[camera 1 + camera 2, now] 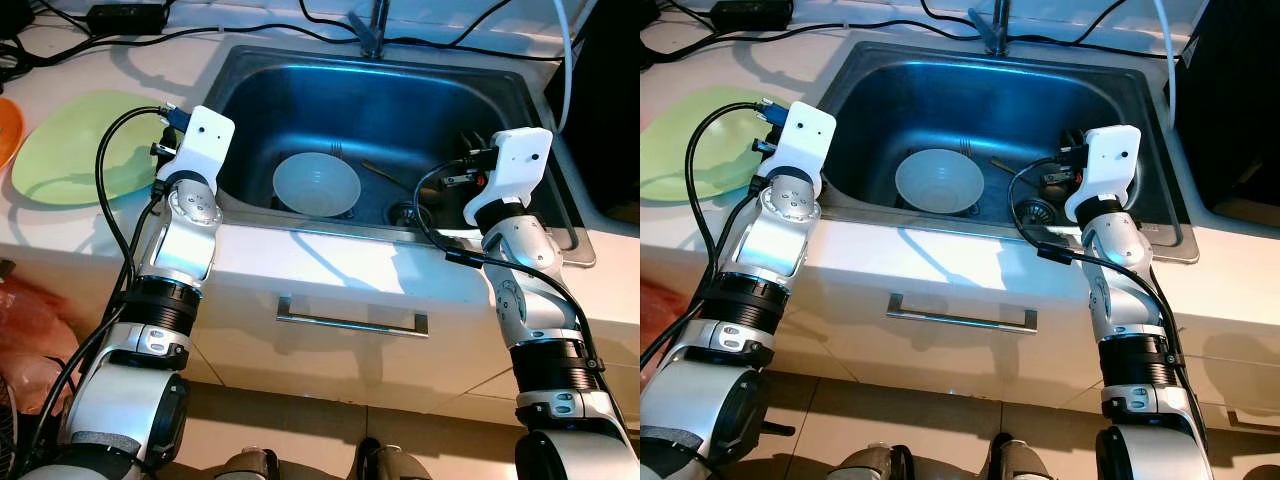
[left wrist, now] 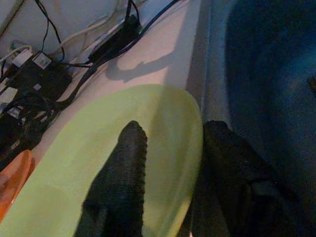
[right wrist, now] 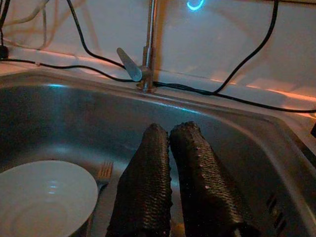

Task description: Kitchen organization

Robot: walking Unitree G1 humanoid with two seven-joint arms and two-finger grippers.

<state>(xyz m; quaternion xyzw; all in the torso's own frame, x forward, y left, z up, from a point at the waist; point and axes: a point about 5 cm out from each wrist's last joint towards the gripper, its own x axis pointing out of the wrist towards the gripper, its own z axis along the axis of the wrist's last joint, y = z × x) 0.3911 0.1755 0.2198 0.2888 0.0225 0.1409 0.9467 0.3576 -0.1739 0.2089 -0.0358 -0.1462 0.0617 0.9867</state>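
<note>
Bowl (image 1: 316, 184), white, rests in the sink (image 1: 500, 95), likely rigid, slippery, breakable; its rim offers the surest hold. Right tool (image 3: 170, 148) hovers clenched and empty; left tool (image 2: 173, 148), released, straddles the green plate (image 2: 98, 168) on the surface (image 1: 60, 230).

A sink (image 1: 520, 95) is set into the worktop (image 1: 300, 260). A bowl (image 1: 316, 184) sits in the sink, a fork (image 3: 102, 174) just behind it. A plate (image 1: 75, 150) lies on the worktop left of the sink. A tap (image 3: 144, 54) stands behind the sink.

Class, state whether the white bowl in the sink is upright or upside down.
Upright: the round white bowl shows its hollow inside, concentric rings visible, in the steel sink.
</note>
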